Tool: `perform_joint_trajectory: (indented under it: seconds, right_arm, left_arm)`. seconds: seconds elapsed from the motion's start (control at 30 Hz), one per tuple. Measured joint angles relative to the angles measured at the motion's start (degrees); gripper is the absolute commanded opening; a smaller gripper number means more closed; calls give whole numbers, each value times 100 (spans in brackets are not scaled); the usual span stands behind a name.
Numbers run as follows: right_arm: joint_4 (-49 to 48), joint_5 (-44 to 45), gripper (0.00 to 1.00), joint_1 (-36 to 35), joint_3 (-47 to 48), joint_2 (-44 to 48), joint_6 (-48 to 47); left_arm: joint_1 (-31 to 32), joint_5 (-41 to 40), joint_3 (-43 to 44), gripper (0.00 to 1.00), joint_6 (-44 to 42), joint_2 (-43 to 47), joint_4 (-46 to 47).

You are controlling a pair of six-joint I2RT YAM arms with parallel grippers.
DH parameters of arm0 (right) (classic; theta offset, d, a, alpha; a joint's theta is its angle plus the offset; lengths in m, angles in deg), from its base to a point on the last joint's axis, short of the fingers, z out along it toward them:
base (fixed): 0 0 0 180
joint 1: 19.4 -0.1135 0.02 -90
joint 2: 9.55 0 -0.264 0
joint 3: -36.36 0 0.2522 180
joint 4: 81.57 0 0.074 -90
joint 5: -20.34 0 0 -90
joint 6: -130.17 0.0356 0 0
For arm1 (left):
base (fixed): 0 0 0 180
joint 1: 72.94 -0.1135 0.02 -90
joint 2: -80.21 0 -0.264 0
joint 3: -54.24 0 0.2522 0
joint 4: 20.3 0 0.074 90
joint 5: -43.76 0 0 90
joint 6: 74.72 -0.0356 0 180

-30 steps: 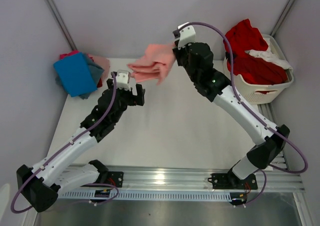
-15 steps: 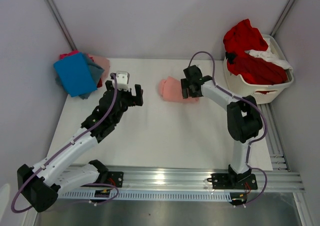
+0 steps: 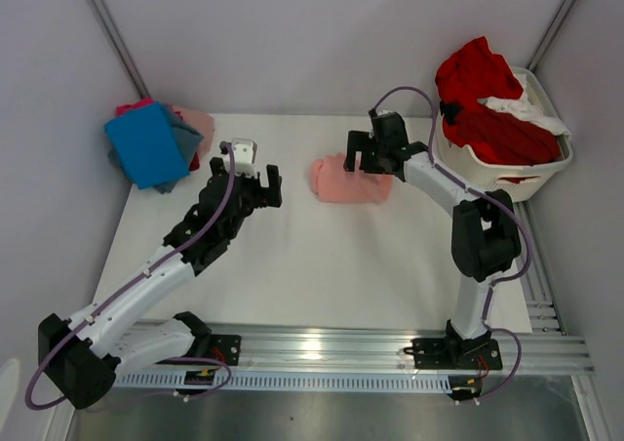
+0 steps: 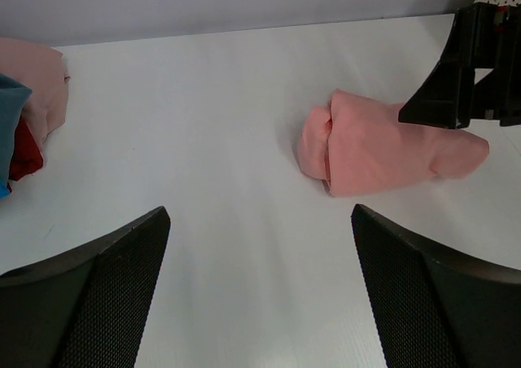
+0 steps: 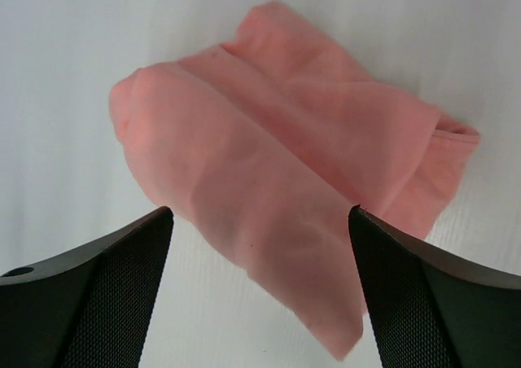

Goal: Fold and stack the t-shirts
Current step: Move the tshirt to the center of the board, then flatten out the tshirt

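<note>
A salmon-pink t-shirt (image 3: 351, 181) lies bunched and loosely folded on the white table, right of the middle. My right gripper (image 3: 366, 162) hovers just above its far edge, open, holding nothing. In the right wrist view the t-shirt (image 5: 277, 164) lies below the wide-apart fingers of the right gripper (image 5: 260, 230), apart from both. My left gripper (image 3: 265, 185) stands open to the left of the t-shirt, with only bare table between its fingers. The left wrist view shows the t-shirt (image 4: 383, 144) ahead of the left gripper (image 4: 260, 238). A stack of t-shirts (image 3: 151, 144), bright blue on top, sits at the back left.
A white slatted laundry basket (image 3: 512, 178) stands at the back right, heaped with red cloth (image 3: 483, 95) and some white cloth (image 3: 525, 109). Grey walls close in the table's back and sides. The stack's pale pink edge (image 4: 32, 79) shows in the left wrist view.
The right gripper brought the salmon-pink t-shirt down from the air onto the table, let go of it and opened, then drew back slightly. The left arm barely moved.
</note>
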Motion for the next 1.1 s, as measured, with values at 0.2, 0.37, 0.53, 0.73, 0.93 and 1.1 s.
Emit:
perform_joint_trajectory:
  seconds: [0.2,0.37,0.53,0.73,0.93,1.1]
  right_arm:
    - [-492,-286,60,293,-413,-361,448]
    - [-623,-442,0,605,-433,-643,704]
    - [-610,-516,0,516,-435,-636,699]
    - [-299,-96,19,-651,-531,-164,-238]
    - [332,1327,98,-3045,-304,-122,-1283]
    - [721,1493,99,-3176,-306,-245,-1779]
  left_arm:
    - [0,90,0,97,109,-55,-33]
    - [0,105,0,97,214,-55,-144]
    - [0,103,0,97,271,-55,-269]
    - [0,101,0,97,302,-81,-284]
    - [0,-42,7,97,238,-181,-389]
    - [-61,-70,13,97,251,-107,-697]
